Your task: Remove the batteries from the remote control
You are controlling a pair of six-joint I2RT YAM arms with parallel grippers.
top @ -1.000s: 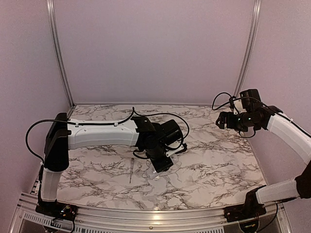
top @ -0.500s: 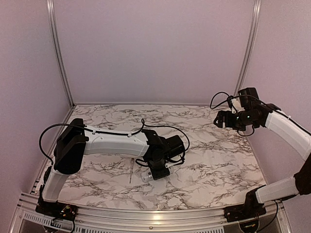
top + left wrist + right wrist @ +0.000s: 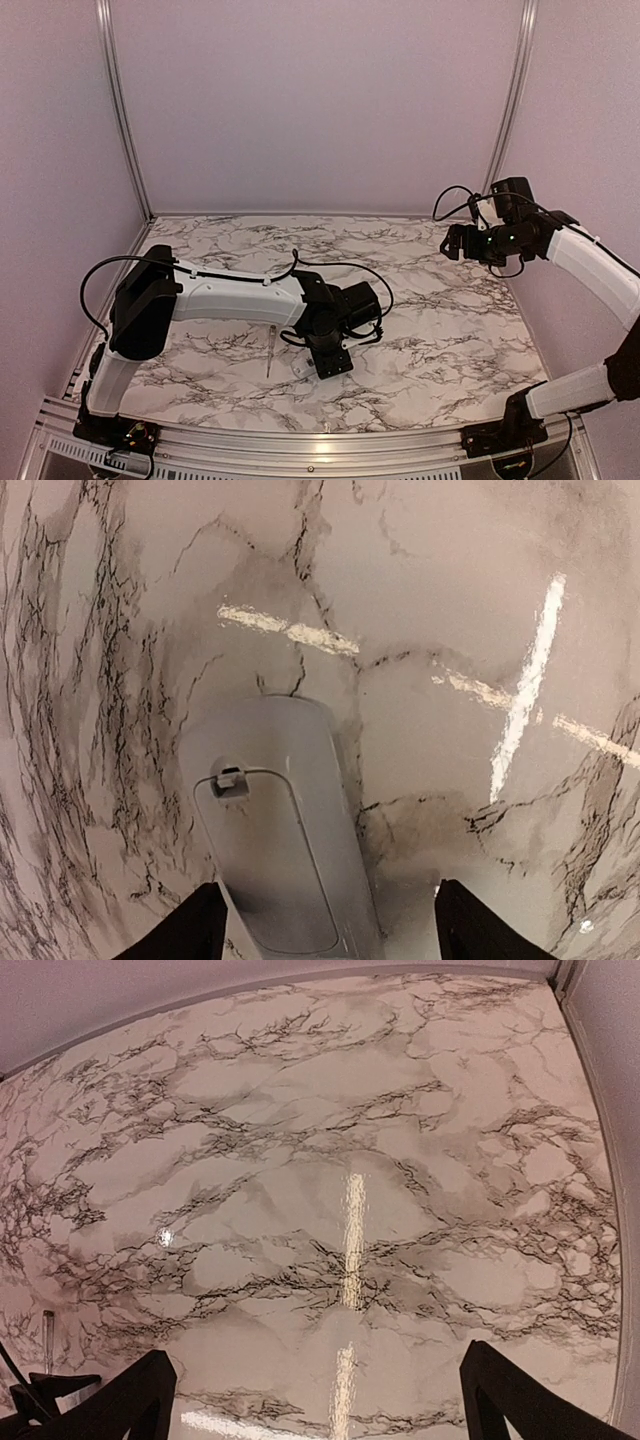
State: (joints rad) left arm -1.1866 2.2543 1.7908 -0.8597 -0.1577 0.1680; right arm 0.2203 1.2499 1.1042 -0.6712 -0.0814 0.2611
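one left claw (image 3: 328, 920) stands open astride remote control (image 3: 268, 820).

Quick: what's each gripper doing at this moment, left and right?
Left gripper: open, astride the remote control, not clamping it.
Right gripper: open, holding nothing.
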